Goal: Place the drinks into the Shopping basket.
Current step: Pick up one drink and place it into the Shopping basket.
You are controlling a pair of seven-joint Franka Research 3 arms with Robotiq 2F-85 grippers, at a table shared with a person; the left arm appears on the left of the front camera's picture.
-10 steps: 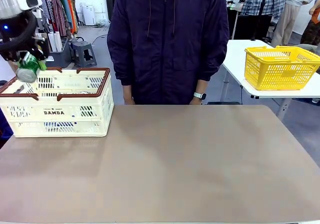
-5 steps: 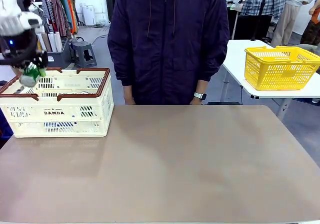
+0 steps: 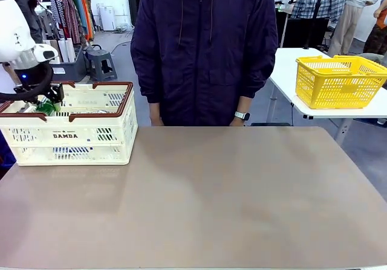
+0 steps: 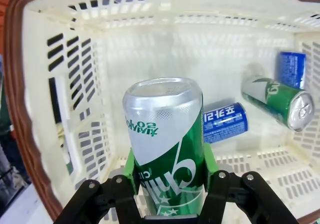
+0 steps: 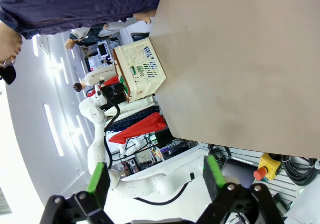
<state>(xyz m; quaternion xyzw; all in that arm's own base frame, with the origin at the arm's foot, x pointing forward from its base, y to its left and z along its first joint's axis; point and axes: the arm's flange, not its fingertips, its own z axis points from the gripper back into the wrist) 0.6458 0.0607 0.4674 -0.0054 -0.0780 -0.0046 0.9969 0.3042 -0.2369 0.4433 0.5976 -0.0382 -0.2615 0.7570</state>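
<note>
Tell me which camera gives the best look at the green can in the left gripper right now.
The left wrist view: the green can sits large between the left gripper pads, above the Shopping basket floor. The front view shows just a green sliver at the basket rim. In the right wrist view the basket is far off, the can indistinct.

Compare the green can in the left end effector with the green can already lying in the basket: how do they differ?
Held green can: clamped between the left end effector's green pads, suspended above the basket floor. Loose green can: free of any grip, resting on its side near the basket's wall.
Held can's end facing the wrist camera is a plain silver dome; the loose can shows a pull-tab end.
Shared: green body, white lettering, silver ends, both inside the basket's rim.
</note>
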